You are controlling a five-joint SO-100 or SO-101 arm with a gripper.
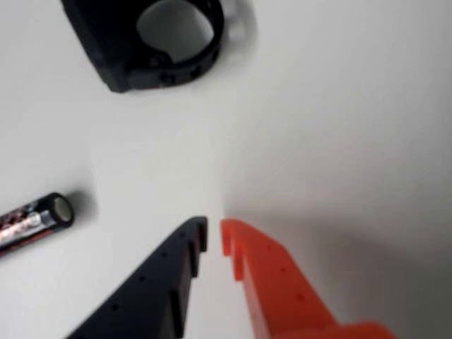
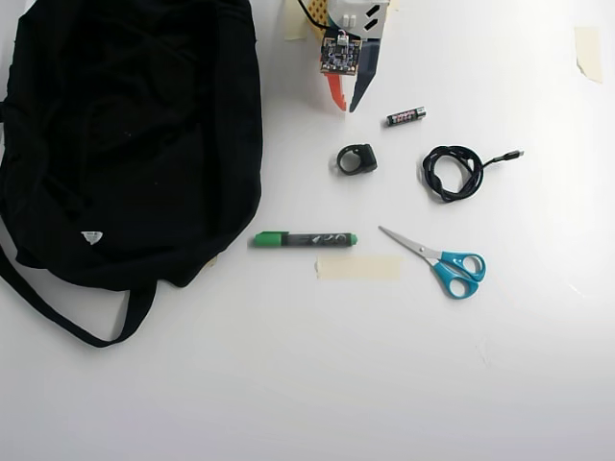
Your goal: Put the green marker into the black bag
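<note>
In the overhead view the green marker (image 2: pixel 304 238) lies flat on the white table, just right of the black bag's lower edge. The big floppy black bag (image 2: pixel 125 134) fills the upper left, with a strap trailing toward the bottom left. My gripper (image 2: pixel 346 108) is at the top centre, well above the marker and apart from it. Its black and orange fingers point down the picture. In the wrist view the gripper (image 1: pixel 214 232) is shut, the tips nearly touching with nothing between them. Neither marker nor bag shows in the wrist view.
A small black battery (image 2: pixel 405 116) (image 1: pixel 35 220) lies right of the gripper. A black ring-shaped part (image 2: pixel 356 158) (image 1: pixel 152 42) sits just below it. A coiled black cable (image 2: pixel 456 171), blue-handled scissors (image 2: pixel 437 259) and a tape strip (image 2: pixel 357 268) lie to the right.
</note>
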